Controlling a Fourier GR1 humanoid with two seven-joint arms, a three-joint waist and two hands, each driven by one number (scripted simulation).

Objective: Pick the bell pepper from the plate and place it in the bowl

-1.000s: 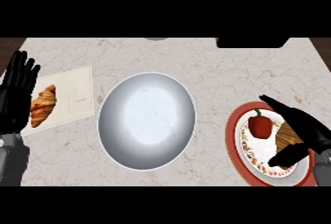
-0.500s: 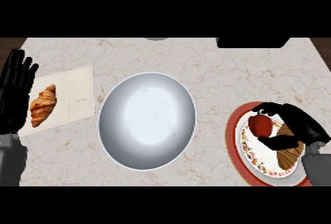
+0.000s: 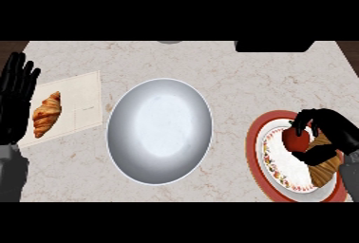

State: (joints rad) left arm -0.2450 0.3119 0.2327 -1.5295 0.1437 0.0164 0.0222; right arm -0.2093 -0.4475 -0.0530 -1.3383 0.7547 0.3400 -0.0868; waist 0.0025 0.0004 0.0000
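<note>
A pale marbled counter fills the view, seen from steeply above. At its middle sits one large white bowl, with nothing in it. To the right, at the near edge, lies one red-rimmed plate with a flowered inner band. At the far left is one tan mat carrying a croissant; a second pastry lies on the plate, making two pastries in all. There is one bell pepper, red and partly hidden, sitting on the plate's far half, well apart from the bowl. The right hand reaches in from the lower right and has its fingers and thumb curled round the pepper, fingers over its far side and thumb on its near side. The left hand rests at the left edge beside the mat, fingers straight and pointing away, holding nothing. The pepper is likely light and hollow, with a smooth, waxy skin that could slide between fingers, and walls that give a little but will not bruise easily. Its broad rounded middle looks like the safest place to hold, rather than the tapering end or the stem.
</note>
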